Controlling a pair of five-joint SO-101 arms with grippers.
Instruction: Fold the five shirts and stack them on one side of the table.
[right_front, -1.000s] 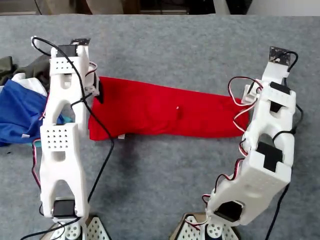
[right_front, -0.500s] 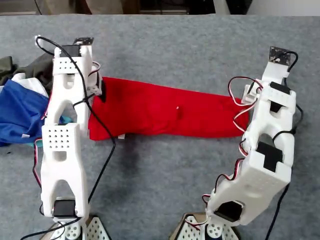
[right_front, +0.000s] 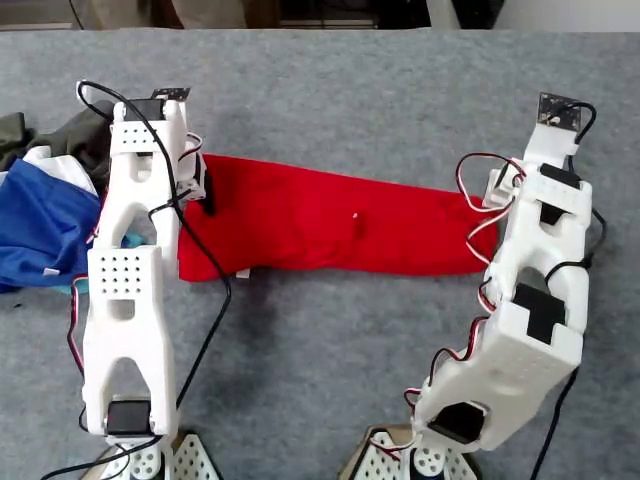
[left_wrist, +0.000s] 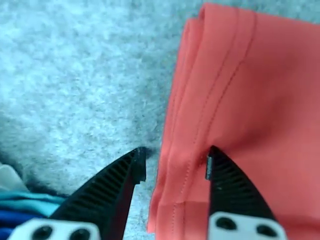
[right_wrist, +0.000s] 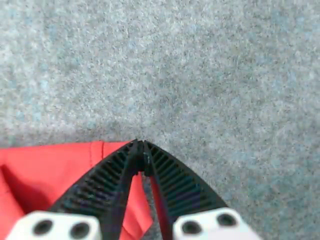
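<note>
While the right gripper pinches the red shirt, the left gripper gapes astride its hem, needing closure before folding.

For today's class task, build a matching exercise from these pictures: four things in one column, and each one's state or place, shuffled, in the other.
Things
1. red shirt
2. blue shirt
3. left pincer
4. right pincer

States or places
A. open, astride a red hem
B. bunched up at the edge of the table
C. shut on the red shirt's end
D. stretched out long and flat

Pairs: 1-D, 2-B, 3-A, 4-C
</note>
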